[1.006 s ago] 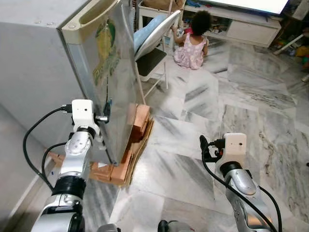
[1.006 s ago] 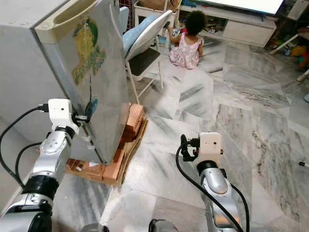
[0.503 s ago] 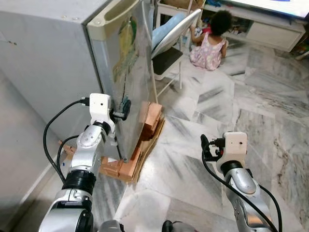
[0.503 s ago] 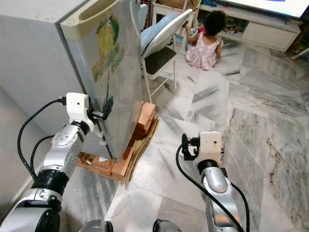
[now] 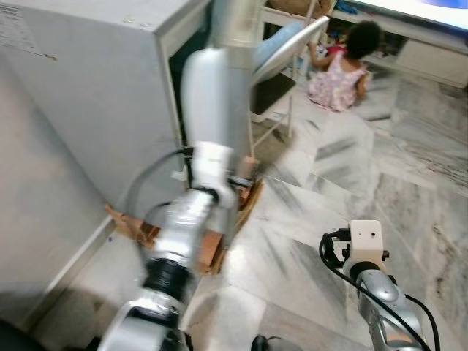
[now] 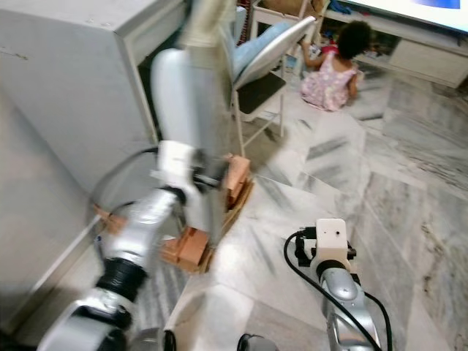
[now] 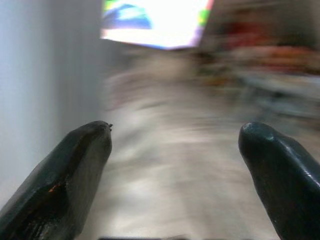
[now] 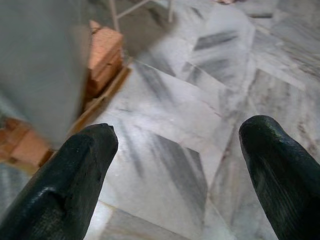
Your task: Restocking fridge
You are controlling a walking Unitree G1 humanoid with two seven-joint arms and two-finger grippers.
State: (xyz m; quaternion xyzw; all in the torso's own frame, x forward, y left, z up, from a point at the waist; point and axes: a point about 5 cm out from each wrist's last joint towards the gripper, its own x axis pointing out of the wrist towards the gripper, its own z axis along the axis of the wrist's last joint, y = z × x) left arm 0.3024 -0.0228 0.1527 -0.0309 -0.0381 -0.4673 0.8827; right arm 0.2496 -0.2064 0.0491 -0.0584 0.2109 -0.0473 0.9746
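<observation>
Grey fridge (image 5: 88, 110) upright on bricks (image 6: 191, 245); door (image 5: 212, 88) ajar, edge-on, blurred, dark gap behind, contents not visible. Left gripper (image 7: 175, 165) beside door's lower edge, fingers spread, empty. Right gripper (image 8: 177, 165) over marble floor (image 5: 344, 183), fingers apart, empty. Beyond fridge: folding chair (image 6: 267, 62), seated child (image 5: 340, 62).

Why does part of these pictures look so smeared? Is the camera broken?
Likely motion, not a fault. In the left eye view the left arm and fridge door are streaked, while the right arm stays fairly crisp. In the left wrist view the room is a blur behind sharp black fingers. The right wrist view shows the marble floor only mildly soft.
</observation>
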